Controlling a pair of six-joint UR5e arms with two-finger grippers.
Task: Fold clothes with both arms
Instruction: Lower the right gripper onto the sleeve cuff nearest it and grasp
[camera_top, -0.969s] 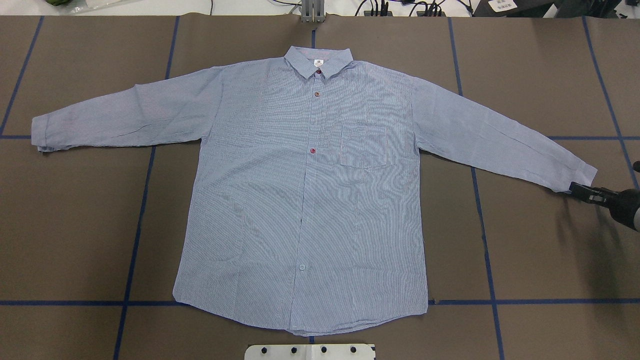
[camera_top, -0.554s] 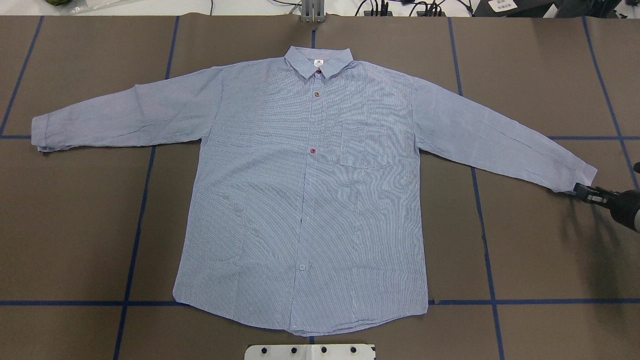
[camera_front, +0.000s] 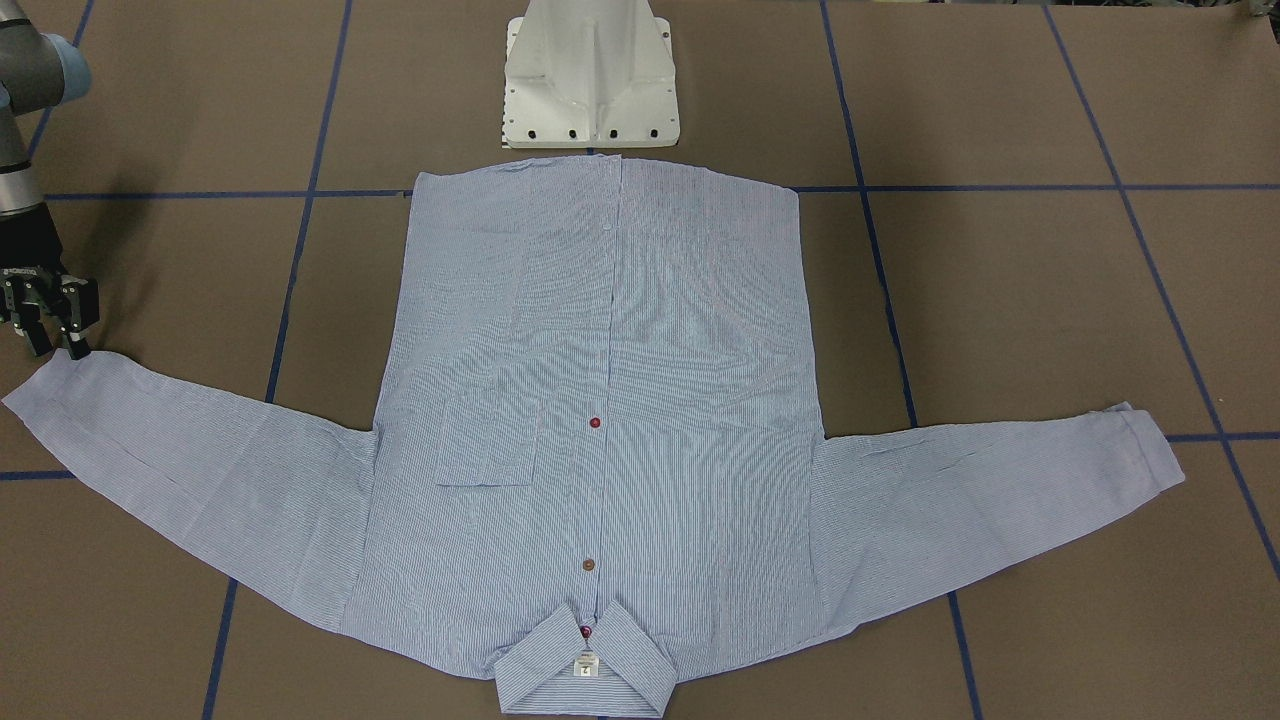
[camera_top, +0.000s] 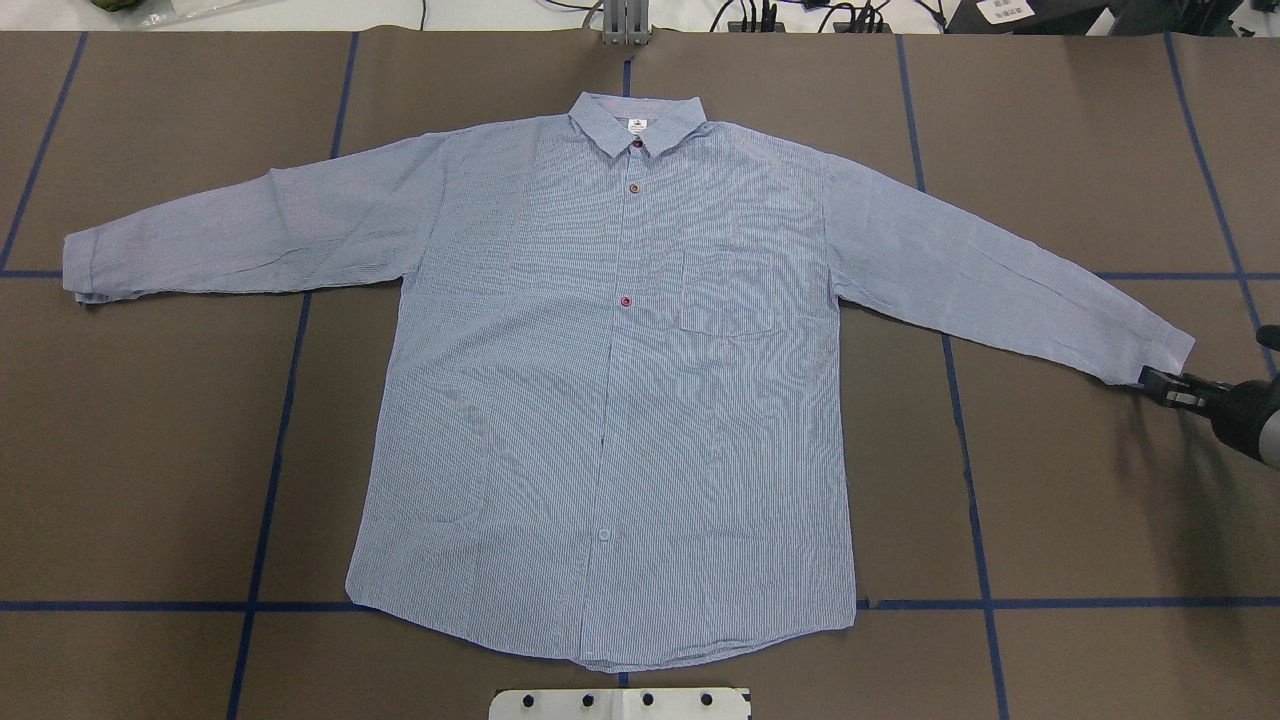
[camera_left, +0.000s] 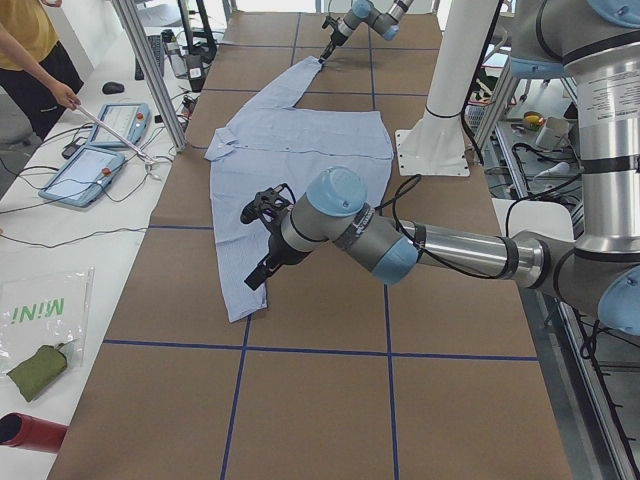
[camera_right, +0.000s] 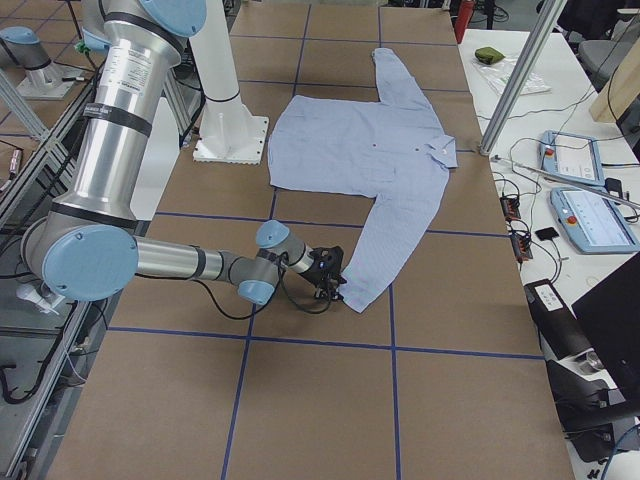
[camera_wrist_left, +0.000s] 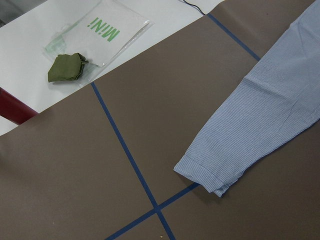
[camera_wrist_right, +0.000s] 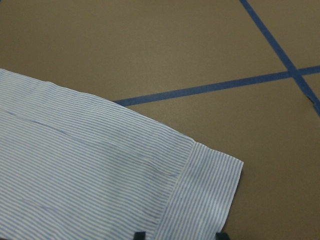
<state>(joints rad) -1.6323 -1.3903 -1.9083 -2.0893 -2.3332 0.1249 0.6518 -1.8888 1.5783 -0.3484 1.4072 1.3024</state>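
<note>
Front-facing: you find the shirt (camera_front: 610, 400) flat, front up, on the brown table (camera_front: 1000, 300). The right gripper (camera_front: 58, 348) stands with jaws parted at a cuff (camera_front: 50, 385).
Overhead: table shows all round the shirt (camera_top: 600, 400).
Exterior left: left gripper (camera_left: 255, 245) is by the near sleeve; you cannot tell its jaws.
Left wrist: an olive pouch (camera_wrist_left: 67, 67) lies at the clear bag (camera_wrist_left: 105, 30); inside or on it, unclear.
Right wrist: fingertips (camera_wrist_right: 140, 235) flank the cuff's edge.
</note>
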